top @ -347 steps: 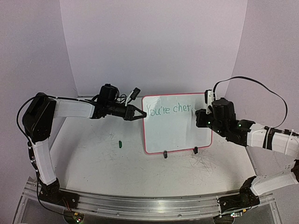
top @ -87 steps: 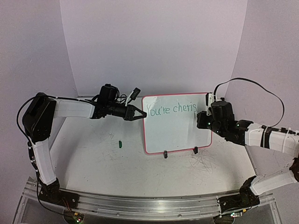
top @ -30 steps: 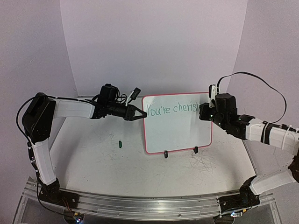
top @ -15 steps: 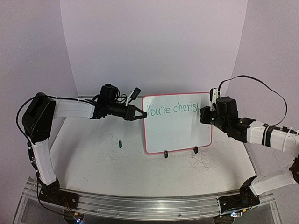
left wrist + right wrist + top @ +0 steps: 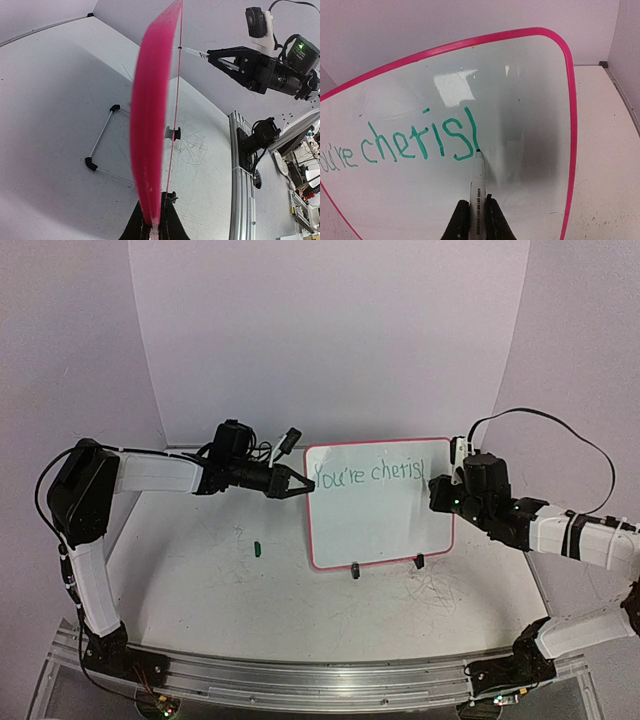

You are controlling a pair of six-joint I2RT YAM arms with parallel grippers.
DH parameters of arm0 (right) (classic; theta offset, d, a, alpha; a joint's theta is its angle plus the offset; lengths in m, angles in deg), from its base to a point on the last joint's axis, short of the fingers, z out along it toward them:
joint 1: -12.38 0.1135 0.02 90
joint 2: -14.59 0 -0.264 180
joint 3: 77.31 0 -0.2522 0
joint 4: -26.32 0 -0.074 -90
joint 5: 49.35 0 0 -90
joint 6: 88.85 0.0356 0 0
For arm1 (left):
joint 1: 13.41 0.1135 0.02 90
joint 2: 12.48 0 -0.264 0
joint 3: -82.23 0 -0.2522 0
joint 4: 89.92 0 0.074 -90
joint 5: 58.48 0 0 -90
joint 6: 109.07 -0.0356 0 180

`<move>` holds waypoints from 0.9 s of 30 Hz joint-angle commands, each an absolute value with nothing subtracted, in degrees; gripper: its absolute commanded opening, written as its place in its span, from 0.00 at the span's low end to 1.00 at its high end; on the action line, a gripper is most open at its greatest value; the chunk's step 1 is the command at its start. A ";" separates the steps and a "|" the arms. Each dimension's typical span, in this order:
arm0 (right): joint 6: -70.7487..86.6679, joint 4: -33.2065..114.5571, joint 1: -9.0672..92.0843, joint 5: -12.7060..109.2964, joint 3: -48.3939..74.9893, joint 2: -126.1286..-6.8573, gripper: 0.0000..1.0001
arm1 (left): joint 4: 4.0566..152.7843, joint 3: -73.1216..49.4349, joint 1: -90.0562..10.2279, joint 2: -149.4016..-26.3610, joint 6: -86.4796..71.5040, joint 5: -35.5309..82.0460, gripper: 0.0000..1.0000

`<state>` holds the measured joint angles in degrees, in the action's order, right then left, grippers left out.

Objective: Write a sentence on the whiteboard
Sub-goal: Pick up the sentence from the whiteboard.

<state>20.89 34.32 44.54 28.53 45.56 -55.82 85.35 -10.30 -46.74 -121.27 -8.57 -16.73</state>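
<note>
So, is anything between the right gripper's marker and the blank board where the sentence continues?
Nothing visible. The marker in the right gripper has its tip on the whiteboard right of the sentence; the surface beyond is bare. The left gripper clamps the far edge.

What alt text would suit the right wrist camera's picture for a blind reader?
A marker pinched in the right gripper rests its tip on a pink-framed whiteboard, at the foot of a green stroke. The sentence ends "cheris" before that stroke.
</note>
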 commanded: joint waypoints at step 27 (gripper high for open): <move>21.56 34.99 44.29 22.96 40.45 -57.22 0.00 | 84.51 -10.58 -46.74 -119.60 -11.59 -13.63 0.00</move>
